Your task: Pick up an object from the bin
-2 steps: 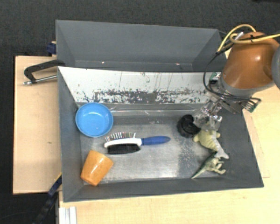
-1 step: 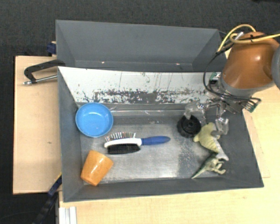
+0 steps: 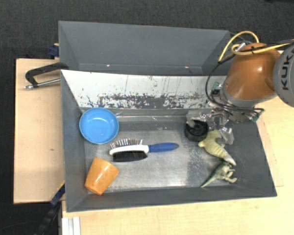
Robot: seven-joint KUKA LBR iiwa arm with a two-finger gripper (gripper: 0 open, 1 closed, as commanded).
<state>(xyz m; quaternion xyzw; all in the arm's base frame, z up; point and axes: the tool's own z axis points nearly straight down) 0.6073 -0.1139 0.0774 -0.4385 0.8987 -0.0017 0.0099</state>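
Your gripper [image 3: 219, 126] sits low at the right-back of the grey metal bin [image 3: 137, 97]. You can't tell from here whether it's open or closed. Nearest thing: the pale yellow-green plastic dinosaur toy [image 3: 216, 148], upper end right at the gripper, rest toward the front wall. A small black round cap [image 3: 195, 129] is just left of the gripper. A darker green dinosaur toy [image 3: 221, 174] lies near the front wall. The blue plastic bowl [image 3: 98, 125], blue-handled brush [image 3: 132, 151] & orange plastic cup [image 3: 101, 176] are well apart, on the left side.

We see a pale yellow toy dinosaur [image 3: 216, 148] lying flat on the bin [image 3: 157, 173] floor, near its right wall.
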